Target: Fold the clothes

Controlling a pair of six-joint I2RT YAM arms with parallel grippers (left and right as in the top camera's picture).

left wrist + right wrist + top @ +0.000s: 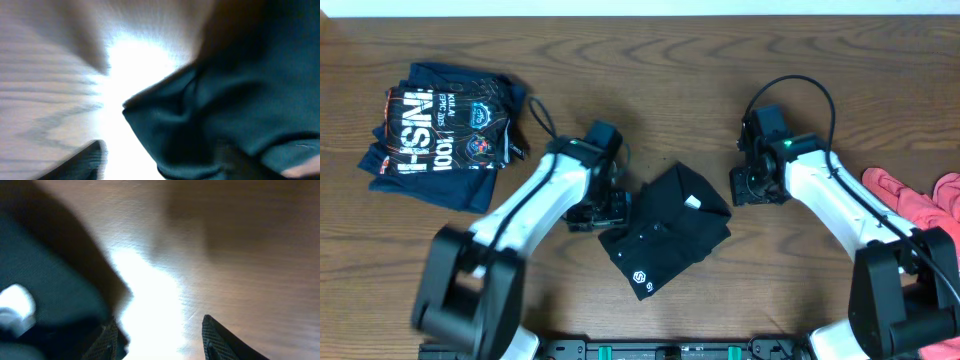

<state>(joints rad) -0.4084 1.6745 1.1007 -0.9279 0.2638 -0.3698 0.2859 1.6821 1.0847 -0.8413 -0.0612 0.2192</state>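
black shirt [665, 235] lies folded mid-table, nearest the arm bases, sitting as a diamond with a white logo on its near corner

left gripper [598, 212] is at the shirt's left edge, touching it or just over it. The left wrist view is blurred: dark cloth fills the right half and the bare table [670, 80] shows on the left. The jaws are mostly open, but can't tell whether they hold cloth

right gripper [160, 340] is just off the shirt's right corner, apart from it. Its fingers [107, 342] are spread with bare wood between them and nothing held. The shirt and its white label [15, 305] lie to the left of the fingers

red cloth [920, 200] is at the right edge

folded printed shirt [440, 130] is in the far left corner, well apart from both grippers
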